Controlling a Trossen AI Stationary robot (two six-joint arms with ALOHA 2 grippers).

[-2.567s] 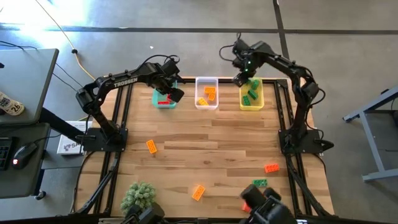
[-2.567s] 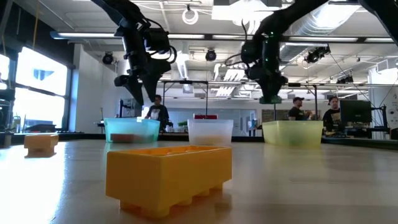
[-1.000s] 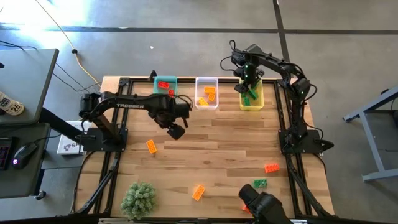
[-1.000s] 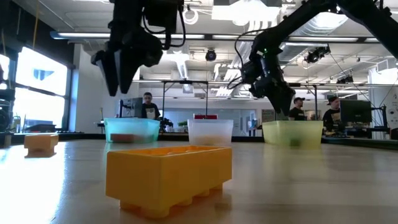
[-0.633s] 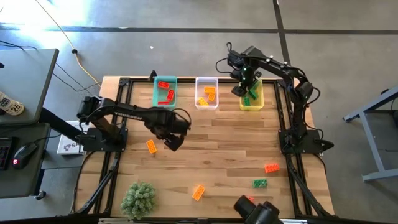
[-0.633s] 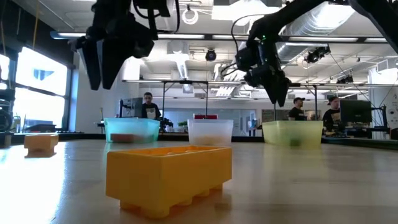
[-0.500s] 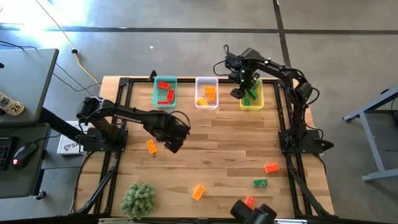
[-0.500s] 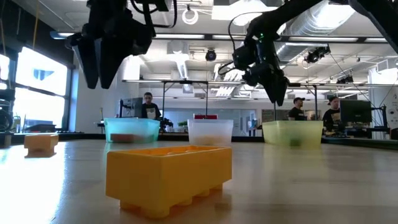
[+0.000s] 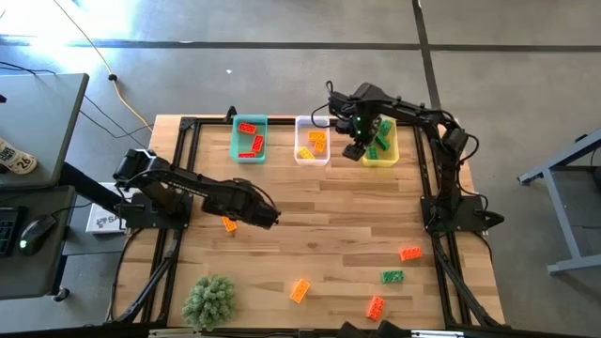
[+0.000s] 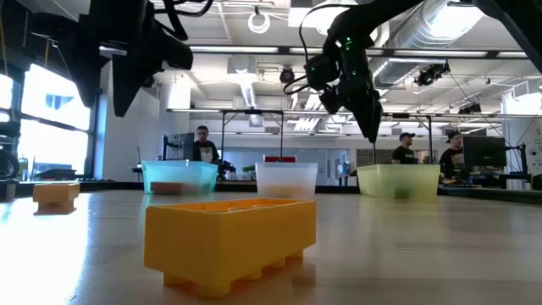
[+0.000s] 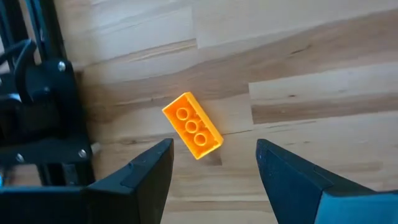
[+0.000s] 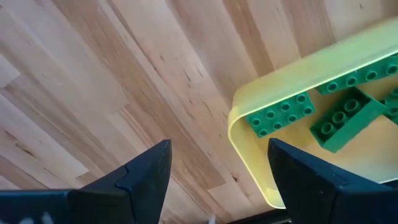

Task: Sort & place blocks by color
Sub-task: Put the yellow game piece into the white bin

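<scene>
Three bins in a row at the table's far edge, seen from above: teal bin (image 9: 248, 140) with red-orange blocks (image 9: 250, 142), clear bin (image 9: 312, 140) with yellow-orange blocks (image 9: 311, 144), yellow bin (image 9: 379, 144) with green blocks (image 9: 382, 137). Loose on the wood in that same overhead picture: a yellow-orange block (image 9: 229, 223) just beside the left gripper (image 9: 266, 219), another yellow-orange one (image 9: 299, 290) near the front, a red-orange block (image 9: 409, 253), a green block (image 9: 392, 276), a second red-orange block (image 9: 375, 307), plus a fuzzy plant ball (image 9: 208, 299) at the front left. Only from the left wrist: hollow underside of the yellow-orange block (image 11: 192, 125) facing up, three tubes in a line, long axis running diagonally across the plank grain, lying between the spread left fingers (image 11: 140, 177) and untouched. Only from the right wrist: right fingers (image 12: 139, 175) spread wide and empty, over bare wood just beside the yellow bin's (image 12: 249, 163) rounded corner, green blocks (image 12: 278, 113) inside, one tilted with its hollow underside showing. From table height: a big yellow-orange block (image 10: 229, 241) broadside in front, right gripper (image 10: 366, 107) hanging above the bins, people (image 10: 201, 142) in the room behind.
</scene>
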